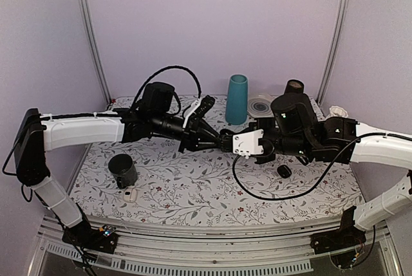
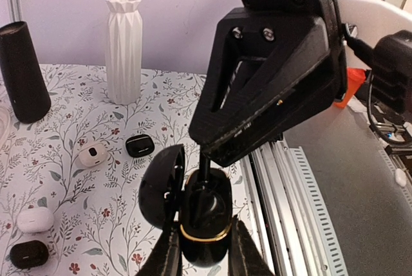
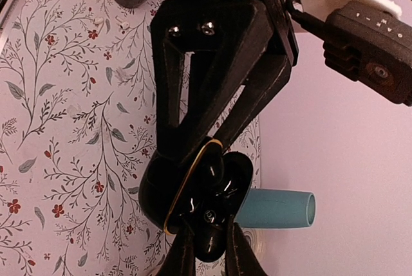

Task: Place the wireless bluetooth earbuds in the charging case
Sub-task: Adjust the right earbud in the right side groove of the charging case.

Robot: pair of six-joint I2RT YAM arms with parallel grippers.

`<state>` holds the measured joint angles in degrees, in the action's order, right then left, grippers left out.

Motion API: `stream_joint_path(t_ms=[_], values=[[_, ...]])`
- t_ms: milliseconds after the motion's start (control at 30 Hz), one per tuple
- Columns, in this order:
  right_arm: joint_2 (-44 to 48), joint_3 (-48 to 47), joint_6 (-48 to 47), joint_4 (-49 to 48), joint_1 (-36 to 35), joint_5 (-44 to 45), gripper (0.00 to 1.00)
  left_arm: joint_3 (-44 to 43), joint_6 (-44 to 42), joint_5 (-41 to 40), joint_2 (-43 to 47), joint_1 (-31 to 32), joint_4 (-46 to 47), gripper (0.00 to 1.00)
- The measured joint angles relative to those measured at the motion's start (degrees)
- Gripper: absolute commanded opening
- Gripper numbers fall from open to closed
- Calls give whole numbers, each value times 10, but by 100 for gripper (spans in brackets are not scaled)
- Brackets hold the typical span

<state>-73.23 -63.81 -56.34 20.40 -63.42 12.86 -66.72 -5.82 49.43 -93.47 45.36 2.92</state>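
Top view, arms: left gripper (image 1: 214, 138) and right gripper (image 1: 230, 142) meet tip to tip above mid-table. What sits between them is too small to tell here.
Top view, surface: floral cloth (image 1: 193, 186) with a teal vase (image 1: 237, 99) at the back, a black cup (image 1: 122, 170) at front left, a white pod (image 1: 131, 194) just beside the cup, and the right arm's own cable (image 1: 257, 193) hanging over it.
Top view, room: plain lilac wall (image 1: 193, 25) with a metal post (image 1: 90, 31) in each back corner.
Left wrist, case: case (image 2: 206, 218) is off the table, lid swung open to the left, gold rim up. Its lower body is clamped between the left gripper's fingers (image 2: 172, 253).
Left wrist, right gripper: stands above the case with jaws closed and tip at the case mouth. A thin dark stem there is judged to be an earbud (image 2: 205, 166).
Left wrist, surface: white vase (image 2: 123, 47), black cylinder (image 2: 22, 70), and white and black pods on the cloth, all well apart from the case.
Right wrist, earbud: a glossy dark blob pinched between the right fingers (image 3: 183, 257), at the case opening.
Right wrist, second earbud: cannot tell whether one already sits inside.
Step in hand: seating the earbud in its well (judged).
Doing it well: hold the case firm with its mouth square to the right tip. Line the stem with the well and press straight in. Release only once the earbud sits flush. Stay clear of the lid.
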Motion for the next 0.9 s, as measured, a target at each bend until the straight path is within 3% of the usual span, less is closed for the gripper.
stream_joint_path(t_ms=[233,633,900], values=[[5,4,0,-3,0,1,3,10,1,-6,1,3,26,0],[7,8,0,-5,0,-25,3,127,7,-89,52,28,181,0],[8,8,2,-5,2,-28,3,158,2,-129,55,37,246,0]])
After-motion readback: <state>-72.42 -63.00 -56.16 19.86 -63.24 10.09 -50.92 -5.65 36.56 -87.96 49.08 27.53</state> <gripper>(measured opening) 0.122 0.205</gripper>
